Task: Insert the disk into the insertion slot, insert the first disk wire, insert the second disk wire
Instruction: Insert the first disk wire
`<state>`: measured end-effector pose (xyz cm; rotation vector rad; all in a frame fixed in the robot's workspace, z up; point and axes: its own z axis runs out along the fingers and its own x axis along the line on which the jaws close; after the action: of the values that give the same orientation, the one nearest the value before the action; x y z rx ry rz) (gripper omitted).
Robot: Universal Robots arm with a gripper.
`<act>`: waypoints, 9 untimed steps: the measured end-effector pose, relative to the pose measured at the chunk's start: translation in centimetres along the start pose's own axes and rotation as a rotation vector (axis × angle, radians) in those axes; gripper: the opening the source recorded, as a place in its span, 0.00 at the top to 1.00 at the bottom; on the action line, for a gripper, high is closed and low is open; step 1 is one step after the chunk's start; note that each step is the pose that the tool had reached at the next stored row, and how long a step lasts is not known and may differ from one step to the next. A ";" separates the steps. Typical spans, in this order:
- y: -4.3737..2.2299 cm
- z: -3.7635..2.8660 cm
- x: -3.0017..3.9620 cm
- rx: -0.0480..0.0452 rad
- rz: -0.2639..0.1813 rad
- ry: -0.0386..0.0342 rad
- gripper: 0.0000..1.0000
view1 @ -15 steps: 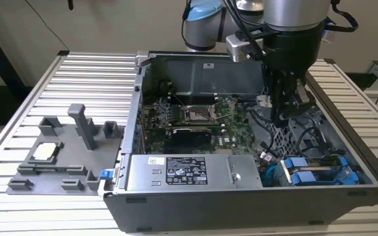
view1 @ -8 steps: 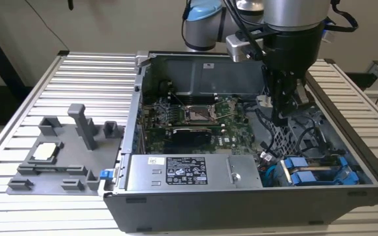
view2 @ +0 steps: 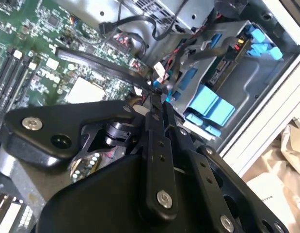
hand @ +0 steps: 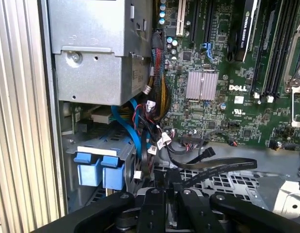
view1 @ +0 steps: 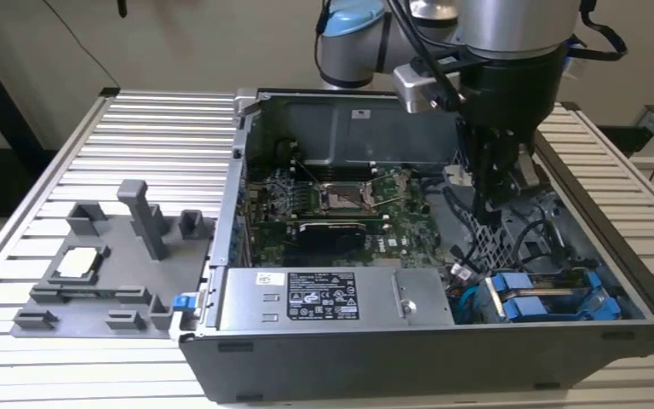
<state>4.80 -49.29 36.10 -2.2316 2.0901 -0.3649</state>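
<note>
Table [view1: 146, 128]: slatted aluminium. It carries the open case and, toward the exterior view's left, a grey fixture.
Computer case [view1: 418, 362]: lying flat with its side panel off. Inside are a green motherboard [view1: 412, 223], a power-supply box, a drive cage and loose cable bundles.
Grey fixture [view1: 123, 264]: has several upright posts. 1 small square white-topped part [view1: 81, 262] lies in a recess.
Power-supply box [view1: 327, 298]: silver and labelled. It sits against the case's near wall, just beside the drive cage.
Insertion slot [hand: 94, 144]: a bay of the grey drive cage, and it is occupied.
Disk [view1: 528, 308]: sits in the cage, pushed home as far as can be seen. Its bright blue carrier end shows, and the drive body is partly hidden by cage metal. A second blue carrier end [view1: 513, 285] sits touching beside it. Which of the 2 is the task's own, I cannot tell for certain.
Gripper [view2: 156, 94]: down inside the case between motherboard and cage, with its fingers drawn together.
Black flat cable [hand: 222, 170]: its end lies at the fingertips. Whether it is pinched, I cannot tell.
</note>
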 end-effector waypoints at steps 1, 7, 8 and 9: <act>-0.03 0.06 0.33 -0.0015 0.000 -0.0003 0.84; -0.28 0.51 2.48 -0.0141 -0.001 -0.0031 0.84; -0.33 0.57 2.79 -0.0167 -0.002 -0.0034 0.84; -0.40 0.65 3.13 -0.0200 -0.002 -0.0042 0.84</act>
<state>5.49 -52.43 35.96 -2.2433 2.0991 -0.3406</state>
